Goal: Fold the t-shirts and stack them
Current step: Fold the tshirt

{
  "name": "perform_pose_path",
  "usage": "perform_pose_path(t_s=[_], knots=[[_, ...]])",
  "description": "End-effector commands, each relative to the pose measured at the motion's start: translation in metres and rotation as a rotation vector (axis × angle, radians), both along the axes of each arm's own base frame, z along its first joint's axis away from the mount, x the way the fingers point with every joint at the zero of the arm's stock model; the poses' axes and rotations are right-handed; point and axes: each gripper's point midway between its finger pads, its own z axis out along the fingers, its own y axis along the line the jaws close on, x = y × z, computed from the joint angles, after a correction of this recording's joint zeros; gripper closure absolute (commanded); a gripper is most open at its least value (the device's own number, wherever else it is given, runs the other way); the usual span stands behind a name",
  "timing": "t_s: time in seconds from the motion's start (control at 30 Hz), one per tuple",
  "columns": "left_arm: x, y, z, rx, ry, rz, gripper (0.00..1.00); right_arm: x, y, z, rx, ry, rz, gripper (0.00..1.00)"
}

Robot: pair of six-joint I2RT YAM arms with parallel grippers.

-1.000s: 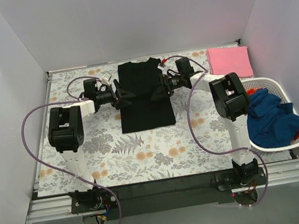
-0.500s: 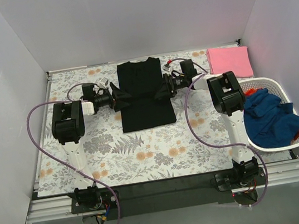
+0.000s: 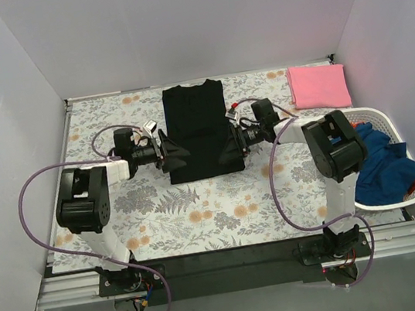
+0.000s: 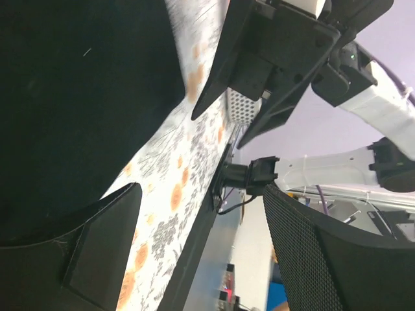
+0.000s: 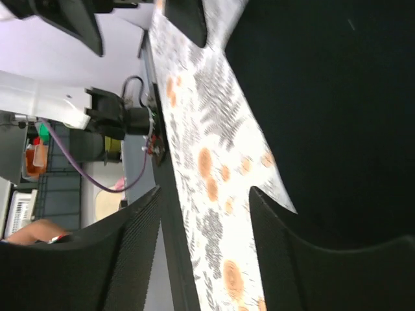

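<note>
Left gripper (image 3: 174,152) and right gripper (image 3: 224,148) drawn nearer, flanking the black t-shirt (image 3: 198,125) (a narrow rectangle), jaws spread wide, grasping nothing.

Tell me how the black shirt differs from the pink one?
The black shirt is a long rectangle in the middle; the pink one is a smaller square in the far right corner. The left end effector and right end effector flank the black shirt, not the pink one. Both lie flat.

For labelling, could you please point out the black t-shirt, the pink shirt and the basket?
black t-shirt (image 3: 199,125), top external view, its middle.
pink shirt (image 3: 318,86), top external view, its middle.
basket (image 3: 373,112), top external view, far rim.
</note>
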Motion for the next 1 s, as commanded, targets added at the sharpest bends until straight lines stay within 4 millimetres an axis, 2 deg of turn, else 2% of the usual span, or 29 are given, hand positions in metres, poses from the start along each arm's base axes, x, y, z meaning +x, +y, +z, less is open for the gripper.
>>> perform_pose_path(t_s=[0.0, 0.03, 0.1, 0.2, 0.27, 0.37, 0.4, 0.43, 0.47, 0.5, 0.53, 0.6, 0.63, 0.7, 0.73, 0.77, 0.83, 0.87, 0.97], knots=[[-0.013, 0.001, -0.034, 0.044, 0.073, 0.005, 0.26, -0.008, -0.008, -0.046, -0.056, 0.072, 0.000, 0.40], [-0.016, 0.001, -0.042, 0.049, 0.101, 0.002, 0.27, -0.010, -0.010, -0.060, -0.078, 0.116, 0.002, 0.46], [-0.017, 0.003, -0.060, 0.078, 0.138, 0.009, 0.29, -0.006, -0.012, -0.070, -0.098, 0.093, 0.005, 0.49], [-0.022, 0.007, -0.076, 0.103, 0.197, 0.024, 0.31, -0.004, -0.019, -0.085, -0.139, 0.086, -0.009, 0.55], [-0.026, 0.014, -0.081, 0.113, 0.232, 0.032, 0.33, -0.012, -0.030, -0.092, -0.184, 0.131, -0.018, 0.57], [-0.025, 0.022, -0.070, 0.125, 0.206, 0.023, 0.36, -0.020, -0.044, -0.089, -0.242, 0.113, -0.005, 0.59], [-0.026, 0.024, -0.065, 0.143, 0.136, -0.012, 0.36, -0.016, -0.045, -0.081, -0.244, 0.077, 0.001, 0.59], [-0.028, 0.025, -0.045, 0.152, 0.076, -0.038, 0.37, -0.012, -0.046, -0.065, -0.241, -0.007, 0.016, 0.59], [-0.021, 0.026, -0.029, 0.166, -0.015, -0.050, 0.36, -0.017, -0.048, -0.054, -0.248, -0.014, 0.034, 0.59], [-0.016, 0.029, -0.018, 0.211, -0.177, -0.084, 0.37, -0.013, -0.049, -0.034, -0.238, -0.086, 0.038, 0.58], [-0.018, 0.033, -0.006, 0.263, -0.249, -0.091, 0.37, -0.001, -0.050, -0.022, -0.257, -0.200, 0.048, 0.58], [-0.011, 0.038, 0.012, 0.334, -0.447, -0.147, 0.36, 0.002, -0.057, -0.008, -0.304, -0.304, 0.068, 0.57], [-0.019, 0.044, 0.009, 0.384, -0.555, -0.233, 0.36, 0.008, -0.056, 0.004, -0.321, -0.468, 0.111, 0.56], [-0.019, 0.049, 0.014, 0.442, -0.700, -0.302, 0.37, 0.020, -0.069, -0.004, -0.468, -0.646, 0.136, 0.55], [-0.024, 0.047, 0.011, 0.463, -0.735, -0.341, 0.40, 0.025, -0.072, 0.001, -0.499, -0.791, 0.188, 0.54], [-0.022, 0.048, 0.008, 0.508, -0.840, -0.392, 0.42, 0.021, -0.073, -0.011, -0.575, -0.853, 0.232, 0.54], [-0.026, 0.045, -0.007, 0.586, -0.941, -0.479, 0.46, 0.025, -0.063, -0.007, -0.602, -1.024, 0.298, 0.54], [-0.026, 0.045, -0.010, 0.618, -1.026, -0.525, 0.46, 0.024, -0.064, -0.013, -0.639, -1.053, 0.319, 0.54], [-0.033, 0.039, -0.031, 0.678, -1.115, -0.614, 0.46, 0.022, -0.051, -0.013, -0.654, -1.194, 0.392, 0.54]])
